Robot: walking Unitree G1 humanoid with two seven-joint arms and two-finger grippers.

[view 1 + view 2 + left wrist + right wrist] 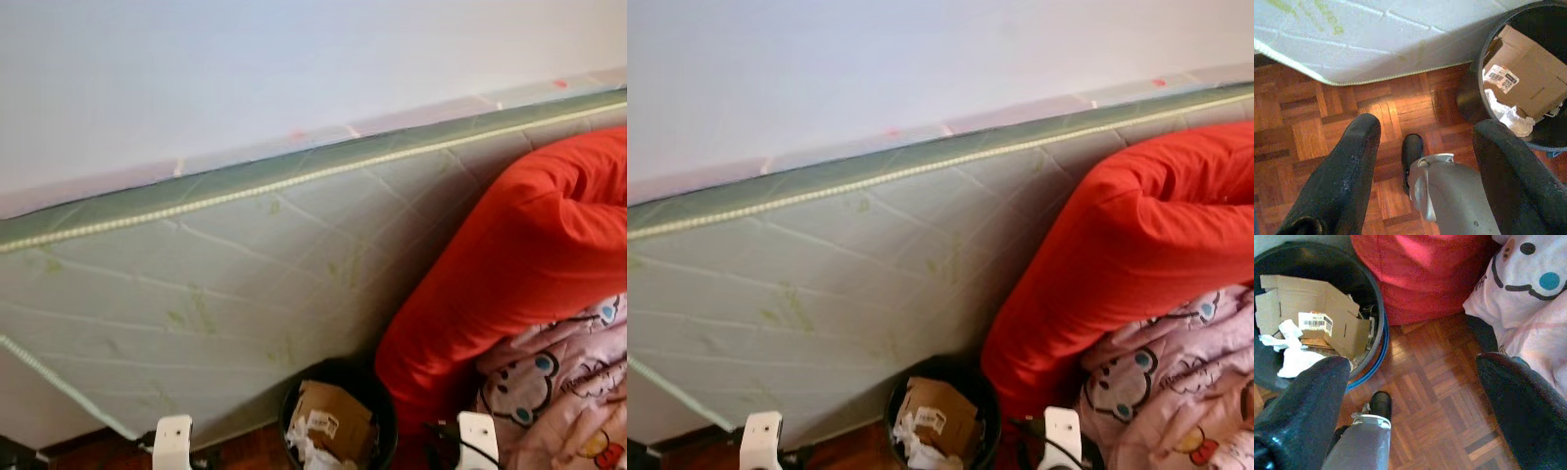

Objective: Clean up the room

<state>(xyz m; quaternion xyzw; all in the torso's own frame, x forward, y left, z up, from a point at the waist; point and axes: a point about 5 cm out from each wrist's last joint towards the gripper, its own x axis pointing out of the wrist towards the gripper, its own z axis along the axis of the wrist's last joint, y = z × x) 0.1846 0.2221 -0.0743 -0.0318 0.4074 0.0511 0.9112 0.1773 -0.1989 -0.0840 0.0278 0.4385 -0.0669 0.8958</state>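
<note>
The floor (1312, 122) is reddish-brown wood parquet, bare where it shows. Above it rises a pale wall (245, 69). A quilted, pale green mattress (216, 294) stands on its long edge, tilted against the wall, its lower corner reaching the floor at the robot's left.

A black bin (384, 411) stands on the floor at the foot of the mattress, touching or just beside its face. Inside the bin lie a flattened brown carton (1327, 313) with a barcode label and some crumpled white paper (1288, 352). To the right of the bin, pressed up against it, a big red cushion (490, 284) leans on the mattress. A pink cartoon-print blanket (568, 382) lies against the cushion's lower right side.

The left gripper (1425, 166) hangs low over the parquet, just left of the bin, its two black fingers (1342, 171) spread apart with nothing between them. The right gripper (1410, 401) hangs over the floor between the bin and the blanket, fingers likewise wide apart and empty. One of the robot's feet (1411, 152) shows on the floor beneath each gripper.
</note>
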